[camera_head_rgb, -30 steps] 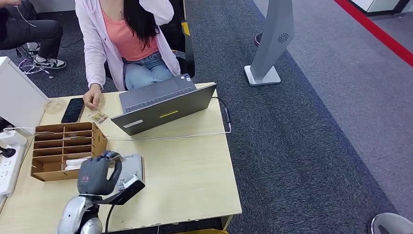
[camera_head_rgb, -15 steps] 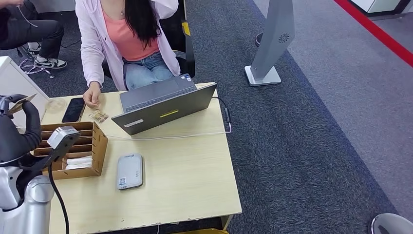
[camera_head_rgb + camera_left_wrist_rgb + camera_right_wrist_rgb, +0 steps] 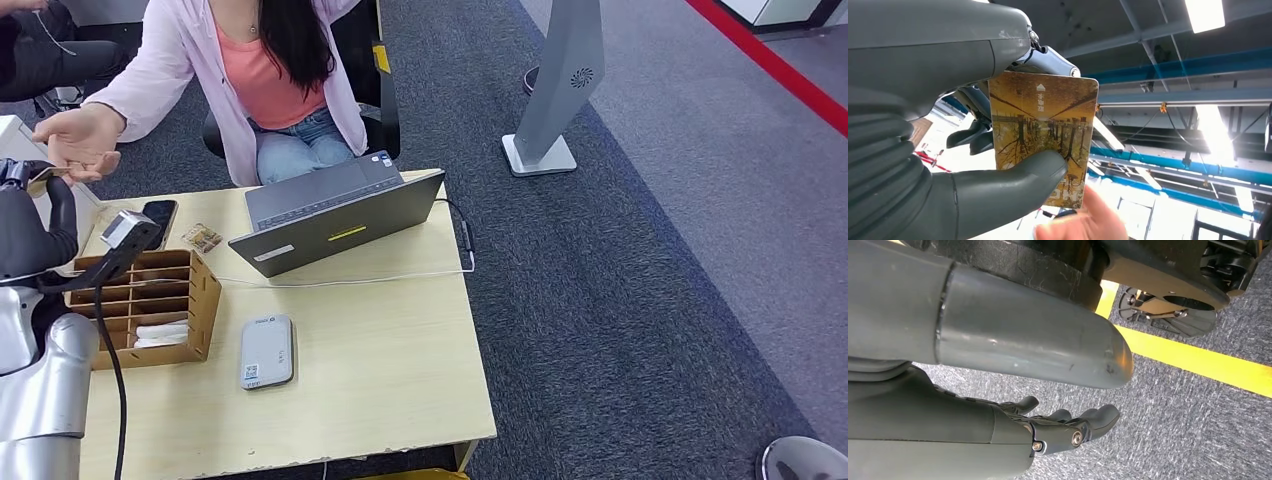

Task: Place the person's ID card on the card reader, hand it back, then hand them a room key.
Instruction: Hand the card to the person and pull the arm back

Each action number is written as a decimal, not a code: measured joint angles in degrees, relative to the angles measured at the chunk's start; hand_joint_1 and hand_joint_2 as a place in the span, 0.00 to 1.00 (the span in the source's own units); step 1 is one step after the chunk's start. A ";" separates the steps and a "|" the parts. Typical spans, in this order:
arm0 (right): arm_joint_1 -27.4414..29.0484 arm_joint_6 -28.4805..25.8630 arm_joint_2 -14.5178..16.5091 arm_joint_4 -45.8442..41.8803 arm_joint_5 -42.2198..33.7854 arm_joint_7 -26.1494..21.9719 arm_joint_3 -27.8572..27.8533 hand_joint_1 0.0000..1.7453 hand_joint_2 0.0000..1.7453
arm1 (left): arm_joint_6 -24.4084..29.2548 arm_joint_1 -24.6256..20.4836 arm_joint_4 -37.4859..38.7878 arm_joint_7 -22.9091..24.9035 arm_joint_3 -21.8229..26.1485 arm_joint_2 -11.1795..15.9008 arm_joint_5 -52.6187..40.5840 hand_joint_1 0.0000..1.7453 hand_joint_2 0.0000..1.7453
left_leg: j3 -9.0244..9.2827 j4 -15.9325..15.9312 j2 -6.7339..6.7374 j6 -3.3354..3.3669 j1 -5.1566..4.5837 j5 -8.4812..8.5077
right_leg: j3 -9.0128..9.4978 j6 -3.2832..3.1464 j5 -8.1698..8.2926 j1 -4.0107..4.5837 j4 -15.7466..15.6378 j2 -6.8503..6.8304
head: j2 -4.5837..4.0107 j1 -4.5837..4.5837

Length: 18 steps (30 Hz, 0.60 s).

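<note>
Head view shows the left hand (image 3: 30, 215) raised at the far left edge of the desk, pinching the ID card (image 3: 40, 178) and offering it toward the person's hand (image 3: 78, 140). A second ago this hand was down over the card reader (image 3: 267, 350); half a second ago it was already up at the left with the card, and the person's palm was still resting on the desk by the phone (image 3: 158, 212). Now that palm has lifted and opened just beside the card. The reader lies bare on the near part of the desk (image 3: 380, 340), so I judge the reading step done and the hand-back under way.

From the left wrist view the grip is plain: the thumb (image 3: 1013, 185) presses the lower face of the card against the darker fingers behind it, and a fingertip of the person comes up at its bottom edge, touching or nearly so.

The right hand (image 3: 1068, 430) hangs over the carpet, its fingers loosely extended and holding nothing.

The room key is yet to come; pale cards lie in the cardboard organiser (image 3: 205, 290) near the raised arm, though I cannot tell whether they are keys.
</note>
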 joint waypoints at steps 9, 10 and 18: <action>0.01 0.04 0.04 0.01 0.00 0.00 0.00 0.00 0.00 | -0.10 -1.88 3.23 0.73 0.00 -0.02 -0.90 0.00 1.00 | -0.01 0.00 0.00 -0.01 0.00 0.00 | -0.03 0.00 0.01 0.00 0.00 0.00 | 0.00 0.00; 0.01 0.04 0.04 0.01 0.00 0.00 0.00 0.00 0.00 | -0.14 -1.98 3.45 0.84 -0.01 -0.02 -0.92 0.00 1.00 | -0.01 0.00 0.01 -0.01 0.00 0.01 | -0.03 0.00 0.01 0.00 0.00 0.00 | 0.00 0.00; 0.03 -0.02 0.04 0.01 -0.10 -0.02 -0.02 0.00 0.00 | -0.45 -2.30 4.99 1.99 -0.02 -0.47 -1.44 0.00 0.00 | -0.02 0.00 0.02 -0.01 0.00 0.01 | -0.04 0.00 0.01 0.00 0.00 0.01 | 0.00 0.00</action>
